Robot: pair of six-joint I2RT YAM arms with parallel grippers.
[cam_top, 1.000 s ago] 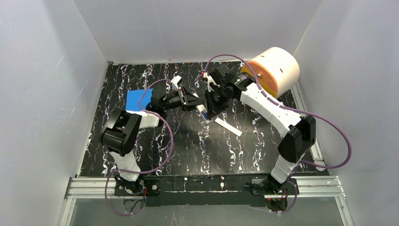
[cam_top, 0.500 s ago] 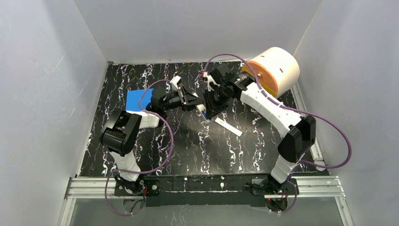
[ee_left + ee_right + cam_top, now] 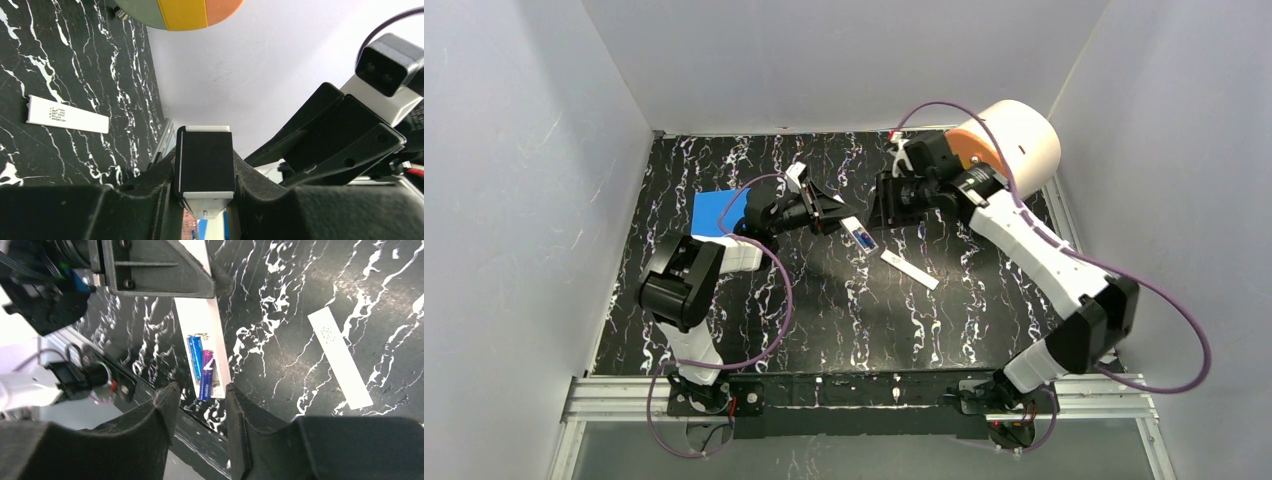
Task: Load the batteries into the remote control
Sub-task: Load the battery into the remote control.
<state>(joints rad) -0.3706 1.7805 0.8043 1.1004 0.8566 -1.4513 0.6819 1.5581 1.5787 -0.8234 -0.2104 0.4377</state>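
Remote control (image 3: 200, 325): one slim, smooth white plastic bar, rectangular, with a narrow recess facing up in its outer end. Two batteries (image 3: 195, 364) lie in that recess, small glossy cylinders side by side. One is blue and the other more violet, set slightly askew; whether both sit fully home is hard to tell from here.

In the top view the remote control (image 3: 861, 237) is held in the air over the middle of the table, its long axis running diagonally. One end is at the left gripper (image 3: 839, 217) and the free, battery-bearing end points toward the near right. The left wrist view shows the opposite face, matte black between white end strips (image 3: 206, 167), clamped between the two black fingers, which are closed firmly on it.

The right gripper (image 3: 200, 395) hangs just beyond the free end on the far right side. Its blunt black jaws stand moderately apart with nothing between them, and it does not touch the bar.

One white strip (image 3: 910, 270), thin, flat and rectangular with tiny print, lies on the table near the free end, apart from it. The table (image 3: 824, 310) is black with white marble veining.

One flat blue pad (image 3: 717, 212) lies at the left, partly behind the left arm. One large cream drum (image 3: 1014, 145) with an orange face stands in the far right corner.
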